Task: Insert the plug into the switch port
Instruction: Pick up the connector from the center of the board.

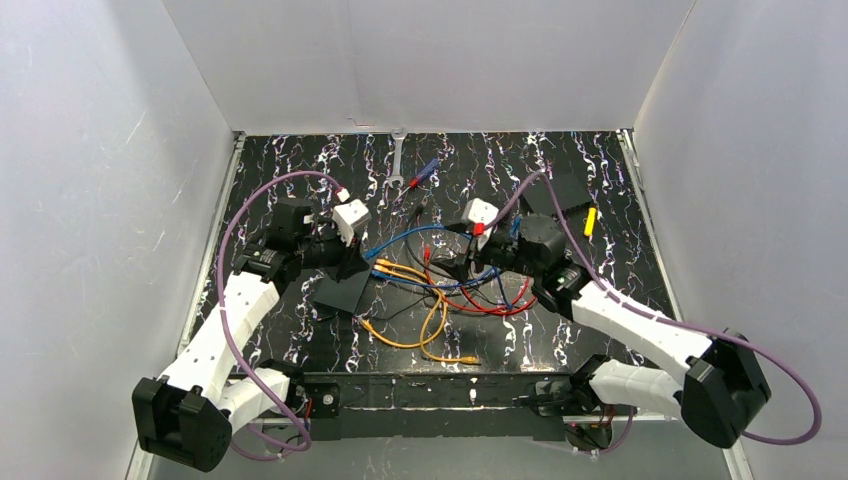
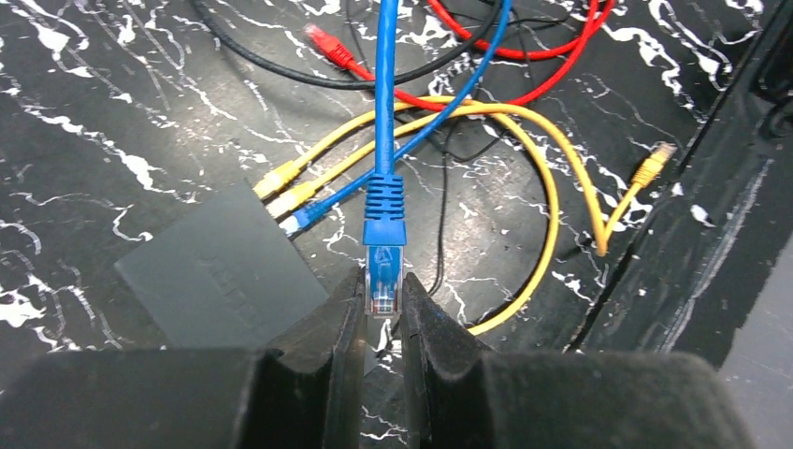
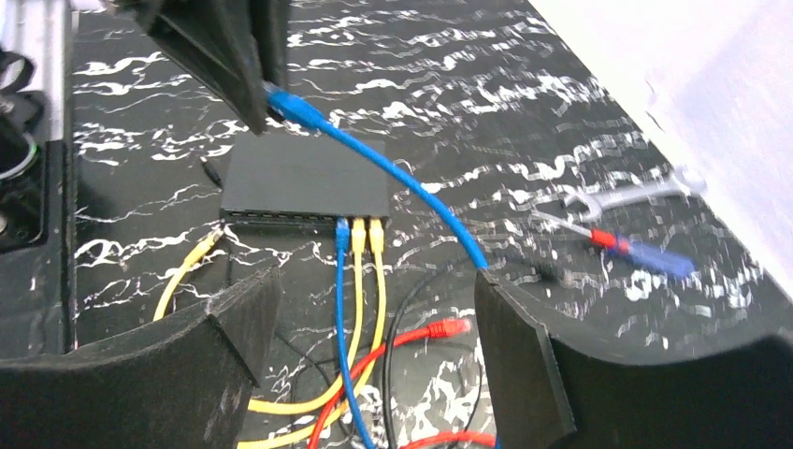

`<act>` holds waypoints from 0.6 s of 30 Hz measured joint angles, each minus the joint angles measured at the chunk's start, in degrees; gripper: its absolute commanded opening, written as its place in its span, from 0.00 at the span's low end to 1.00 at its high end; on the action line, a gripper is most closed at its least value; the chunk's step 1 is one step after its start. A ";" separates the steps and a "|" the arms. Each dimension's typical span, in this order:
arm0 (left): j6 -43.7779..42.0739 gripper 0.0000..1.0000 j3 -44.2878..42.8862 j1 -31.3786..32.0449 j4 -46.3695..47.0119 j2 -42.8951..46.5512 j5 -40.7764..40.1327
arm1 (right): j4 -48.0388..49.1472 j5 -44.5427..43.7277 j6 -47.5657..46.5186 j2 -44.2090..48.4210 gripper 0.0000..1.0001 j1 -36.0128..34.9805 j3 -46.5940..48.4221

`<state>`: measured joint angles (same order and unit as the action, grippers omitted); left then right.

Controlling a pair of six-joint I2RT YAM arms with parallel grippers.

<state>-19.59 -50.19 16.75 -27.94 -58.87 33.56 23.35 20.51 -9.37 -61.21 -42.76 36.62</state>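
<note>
The switch (image 3: 304,178) is a flat black box lying on the marbled table, also visible as the switch (image 1: 340,292) and the switch (image 2: 220,271). One blue and two yellow cables sit in its port row (image 3: 358,227). My left gripper (image 2: 383,288) is shut on the blue plug (image 2: 384,273), whose clear tip sits between the fingertips. The plug's blue cable (image 2: 385,84) runs away from me. In the right wrist view the left gripper (image 3: 245,70) hovers over the switch's far corner with the blue plug (image 3: 292,108) in it. My right gripper (image 3: 374,290) stands open above loose cables, holding nothing.
Red, yellow, black and blue cables tangle between the arms (image 1: 450,300). A loose red plug (image 3: 447,328) lies under the right gripper, and a loose yellow plug (image 2: 652,168) lies near the front rail. A wrench (image 1: 398,160), a screwdriver (image 1: 422,175) and a plain black slab (image 1: 560,195) lie farther back.
</note>
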 measured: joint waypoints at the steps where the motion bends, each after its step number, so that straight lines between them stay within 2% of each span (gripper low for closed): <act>1: 0.31 0.00 -0.04 0.00 0.00 -0.24 0.79 | -0.90 1.81 -1.57 -1.14 0.81 0.00 1.44; 5: 1.05 0.00 -0.07 0.00 0.02 -0.79 3.65 | -3.17 9.42 -7.26 -5.64 0.79 0.00 6.80; 9: 1.27 0.00 -0.07 0.28 0.55 -0.76 6.01 | -4.00 15.80 -10.36 -10.71 0.71 0.00 10.69; 18: 1.09 0.00 -0.07 2.71 0.92 -1.95 9.16 | -5.29 28.70 -13.05 -21.86 0.63 -0.07 16.74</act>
<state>-18.50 -50.26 19.46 -27.03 -60.82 42.72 18.06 49.21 -22.41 -83.07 -42.83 53.36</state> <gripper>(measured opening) 0.138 0.646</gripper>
